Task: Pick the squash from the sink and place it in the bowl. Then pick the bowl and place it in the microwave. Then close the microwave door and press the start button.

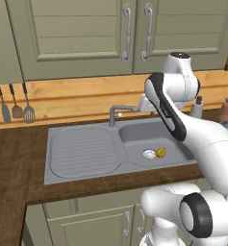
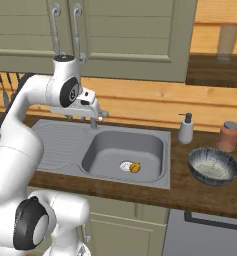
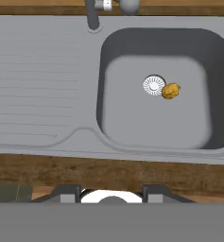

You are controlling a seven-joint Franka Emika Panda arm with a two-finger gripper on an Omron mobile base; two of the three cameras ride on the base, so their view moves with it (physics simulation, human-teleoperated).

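No readable writing or labels anywhere. Squash [image 3: 170, 90] lying on sink [image 1: 82, 149] basin floor, touching right edge of round drain [image 3: 154, 85]; basin otherwise bare. Bowl [image 2: 213, 166] on worktop [image 2: 200, 192] right of sink, speckled inside, nothing in it. Soap dispenser [image 2: 186, 128] and brown jar [image 2: 228, 136] behind bowl. Fingers [image 3: 112, 194] hovering high above sink's front edge, apart, holding nothing, well clear of squash.

Both base views are looking down at the sink [image 1: 82, 153] [image 2: 60, 142] from opposite sides; the hand view is looking straight down, nearer.
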